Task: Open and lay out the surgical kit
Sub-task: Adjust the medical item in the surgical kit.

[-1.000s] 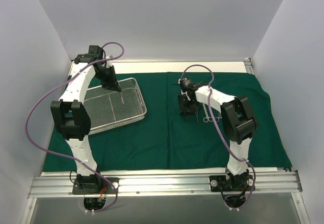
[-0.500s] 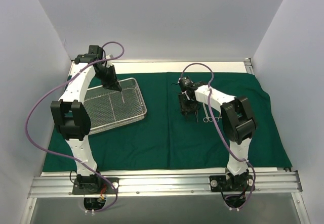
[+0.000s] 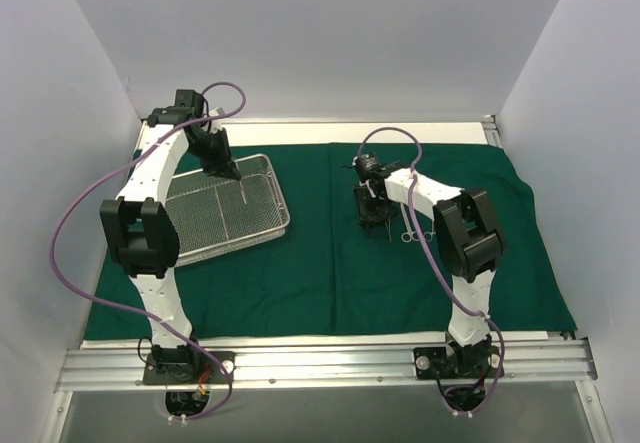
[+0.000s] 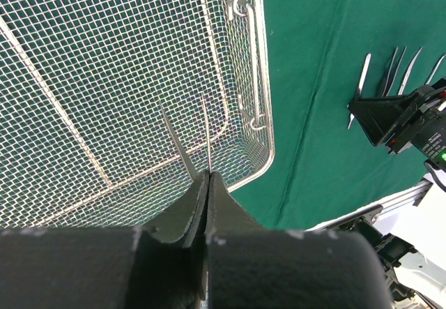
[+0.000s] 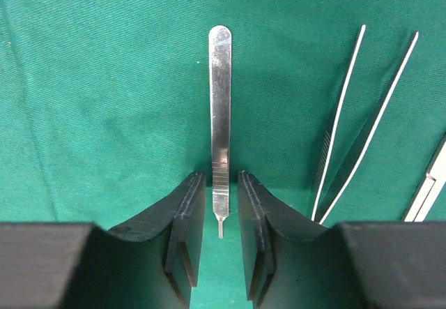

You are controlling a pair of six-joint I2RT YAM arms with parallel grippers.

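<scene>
Enclosure bounded by three plain white panels: left wall (image 3: pixel 50 163), far wall (image 3: pixel 320 33) and right wall (image 3: pixel 590 113). Worktop (image 3: pixel 300 133) pale, with a bare strip showing along its far edge. Aluminium rail (image 3: pixel 330 363) spans the near edge, with a grey surface (image 3: pixel 320 415) lying nearer still. Lighting even and diffuse; shadows soft, corners slightly darker.

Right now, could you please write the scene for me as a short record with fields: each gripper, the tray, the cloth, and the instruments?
left gripper: shut on tweezers, held above the mesh tray
right gripper: open, one finger on each side of a flat steel handle, not clamped on it
steel handle: lying flat on the green cloth
second tweezers: on the cloth, beside the handle
green cloth: spread open under the tray and the instruments
</scene>
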